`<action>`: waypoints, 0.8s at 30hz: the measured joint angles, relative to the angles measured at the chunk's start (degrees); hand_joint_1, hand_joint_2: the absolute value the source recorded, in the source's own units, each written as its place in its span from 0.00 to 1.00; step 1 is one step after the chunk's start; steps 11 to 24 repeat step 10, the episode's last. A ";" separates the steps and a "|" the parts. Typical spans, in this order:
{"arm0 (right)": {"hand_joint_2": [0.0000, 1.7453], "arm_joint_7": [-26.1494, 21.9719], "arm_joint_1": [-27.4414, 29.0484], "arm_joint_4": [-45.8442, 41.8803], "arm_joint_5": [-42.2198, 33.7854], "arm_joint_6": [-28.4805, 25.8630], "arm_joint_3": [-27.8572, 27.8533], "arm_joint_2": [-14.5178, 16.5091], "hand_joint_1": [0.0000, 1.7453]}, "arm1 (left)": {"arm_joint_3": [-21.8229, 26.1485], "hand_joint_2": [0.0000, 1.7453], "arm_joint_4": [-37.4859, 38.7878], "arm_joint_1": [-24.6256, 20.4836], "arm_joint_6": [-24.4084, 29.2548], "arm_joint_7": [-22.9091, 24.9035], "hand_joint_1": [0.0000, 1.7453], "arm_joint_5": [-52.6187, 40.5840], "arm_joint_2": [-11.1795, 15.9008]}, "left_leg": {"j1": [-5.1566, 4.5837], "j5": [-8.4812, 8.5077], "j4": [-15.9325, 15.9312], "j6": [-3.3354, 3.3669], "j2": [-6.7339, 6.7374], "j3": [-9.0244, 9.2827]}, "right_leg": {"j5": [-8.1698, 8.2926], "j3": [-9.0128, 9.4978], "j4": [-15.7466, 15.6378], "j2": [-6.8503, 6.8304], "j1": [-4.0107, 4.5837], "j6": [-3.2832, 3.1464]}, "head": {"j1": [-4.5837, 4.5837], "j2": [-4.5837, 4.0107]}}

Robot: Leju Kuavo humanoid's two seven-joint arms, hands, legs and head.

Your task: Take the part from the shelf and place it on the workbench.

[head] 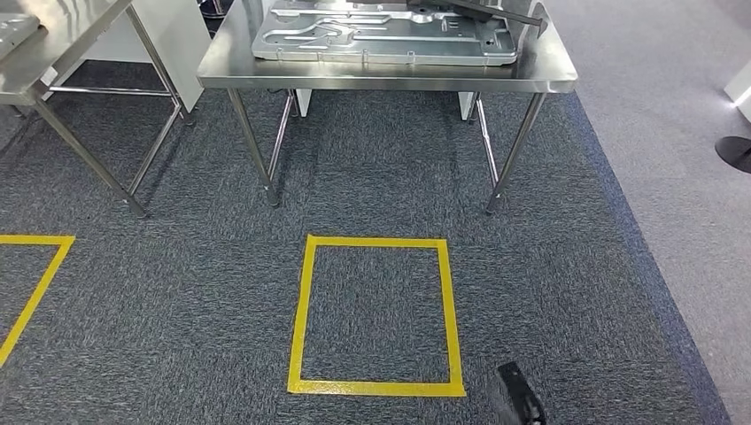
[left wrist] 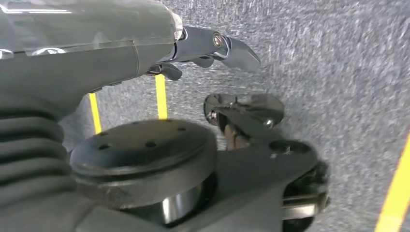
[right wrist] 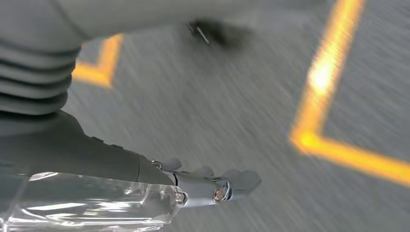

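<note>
A steel workbench (head: pixel 531 75) stands ahead across the carpet. On it lies a large silver pressed-metal plate (head: pixel 381 35), with a dark part (head: pixel 478 11) on its far right corner. My left hand (left wrist: pixel 212 48) hangs over the grey carpet with its fingers stretched out and nothing in them. My right hand (right wrist: pixel 208 186) also hangs above the carpet, fingers extended and empty; that view is blurred by motion.
A yellow taped square (head: pixel 376 314) marks the floor in front of the workbench, and another yellow outline (head: pixel 35 283) lies at the left. A second steel table (head: pixel 62 40) stands at the back left. Lighter floor (head: pixel 673 133) and a black round base (head: pixel 735 150) lie to the right.
</note>
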 joint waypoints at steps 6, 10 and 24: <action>1.00 4.14 1.38 2.14 -0.80 4.25 -2.14 5.63 0.00 | -1.58 1.00 0.00 0.13 -2.01 3.12 0.00 0.44 -0.16 | 0.54 7.06 -16.34 0.23 -0.27 7.33 | 0.45 -0.43 0.39 0.63 0.06 1.45 | 0.00 0.00; 1.00 4.70 2.36 2.28 -2.25 4.80 -1.57 6.65 0.00 | -5.28 1.00 -0.12 1.09 -1.95 3.65 0.00 4.17 0.19 | 0.51 7.98 -16.87 1.89 -0.18 7.24 | -0.37 -0.89 1.36 0.61 -0.19 2.56 | 0.00 0.00; 1.00 4.70 2.36 2.28 -2.25 4.80 -1.57 6.65 0.00 | -5.28 1.00 -0.12 1.09 -1.95 3.65 0.00 4.17 0.19 | 0.51 7.98 -16.87 1.89 -0.18 7.24 | -0.37 -0.89 1.36 0.61 -0.19 2.56 | 0.00 0.00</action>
